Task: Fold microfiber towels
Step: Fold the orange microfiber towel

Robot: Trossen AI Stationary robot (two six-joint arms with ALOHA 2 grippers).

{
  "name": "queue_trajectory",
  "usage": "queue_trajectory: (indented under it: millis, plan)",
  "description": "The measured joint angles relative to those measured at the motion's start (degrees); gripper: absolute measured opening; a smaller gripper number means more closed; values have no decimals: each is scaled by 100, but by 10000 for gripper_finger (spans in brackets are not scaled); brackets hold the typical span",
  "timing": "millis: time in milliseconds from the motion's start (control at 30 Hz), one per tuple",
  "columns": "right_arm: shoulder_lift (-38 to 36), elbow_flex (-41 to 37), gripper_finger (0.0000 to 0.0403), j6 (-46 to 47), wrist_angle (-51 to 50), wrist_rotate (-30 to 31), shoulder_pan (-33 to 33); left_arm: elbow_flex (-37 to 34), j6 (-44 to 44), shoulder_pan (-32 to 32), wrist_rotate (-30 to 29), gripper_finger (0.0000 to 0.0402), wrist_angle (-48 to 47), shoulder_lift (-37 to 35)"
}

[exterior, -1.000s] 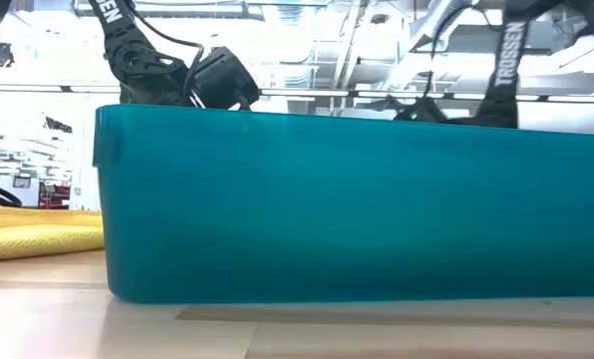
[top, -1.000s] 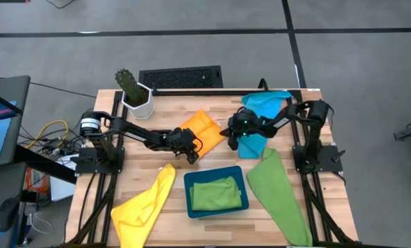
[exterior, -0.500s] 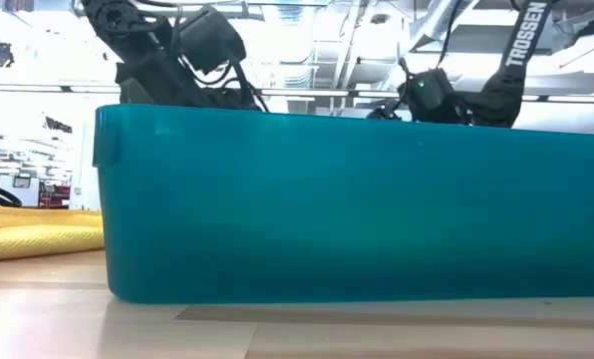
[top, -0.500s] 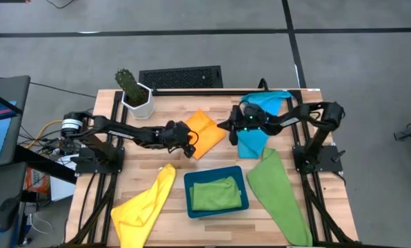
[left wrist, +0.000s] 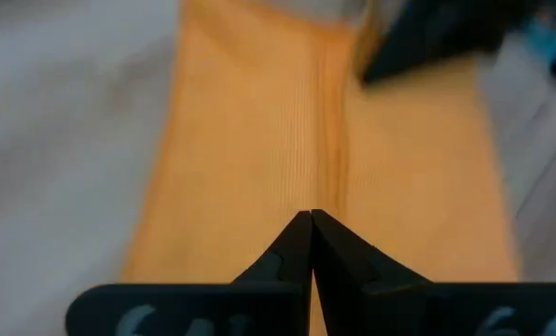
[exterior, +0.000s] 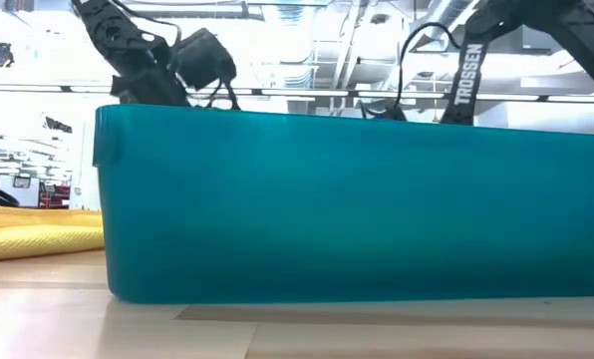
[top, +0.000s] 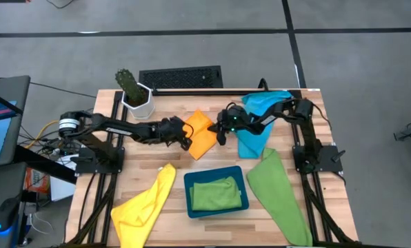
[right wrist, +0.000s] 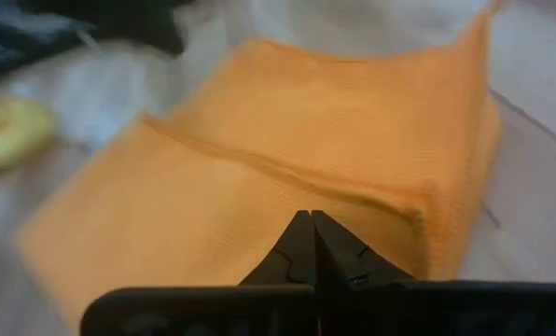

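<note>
An orange towel (top: 201,132) lies folded on the table's far middle, with a fold ridge (right wrist: 287,173) across it. My left gripper (top: 187,137) is shut at the towel's left edge, its tips over the orange cloth (left wrist: 259,159). My right gripper (top: 221,132) is shut at the towel's right edge. A blue towel (top: 257,124) lies at the far right under the right arm. One green towel (top: 216,193) lies in the teal tray (top: 216,172), another green towel (top: 278,196) lies at the near right, and a yellow towel (top: 143,203) at the near left. My left gripper's shut tips (left wrist: 311,224) stand in front of the orange towel's top face; I cannot tell whether they touch it. My right gripper's shut tips (right wrist: 312,224) point slanting down at the towel from the table's right, near its thick folded edge (right wrist: 446,224); I cannot tell whether they touch it.
A potted cactus (top: 135,93) stands at the far left and a black grille (top: 180,77) lies beyond the far edge. The teal tray's wall (exterior: 357,204) fills the low view, with the yellow towel (exterior: 38,234) beside it.
My left gripper has risen and gone toward the far edge along the orange towel's left side, rolling a little. My right gripper has gone toward the table's left, up to the towel's right edge. Both have stayed shut.
</note>
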Motion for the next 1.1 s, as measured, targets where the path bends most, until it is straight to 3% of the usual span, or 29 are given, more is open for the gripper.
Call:
queue_trajectory:
  millis: [167, 233, 333, 433, 667, 933, 1100]
  plan:
    - [-890, -25, 11, 71, 10, -245, 7, -52, 182, 281, -499, 0, -173, -750]
    - [-1330, -22, 11, -8, 1, -275, 17, -248, -24, 480, -392, 0, -311, -933]
    - [-1871, -22, 17, -159, -219, -268, 108, -811, -560, 873, 609, 0, -31, -953]
    - [-2170, -22, 26, -270, -579, -266, 222, -1424, -728, 1114, 1411, 1, 920, -935]
    - [-2232, -29, 22, -149, -825, -129, 438, -1740, -517, 1139, 782, 51, 1352, -844]
    - [-2230, -29, 22, -211, -1100, 178, 550, -1738, -390, 1006, 791, 138, 1296, -443]
    - [-2230, -29, 27, -280, -1187, 203, 583, -1712, -690, 996, 705, 154, 1108, -207]
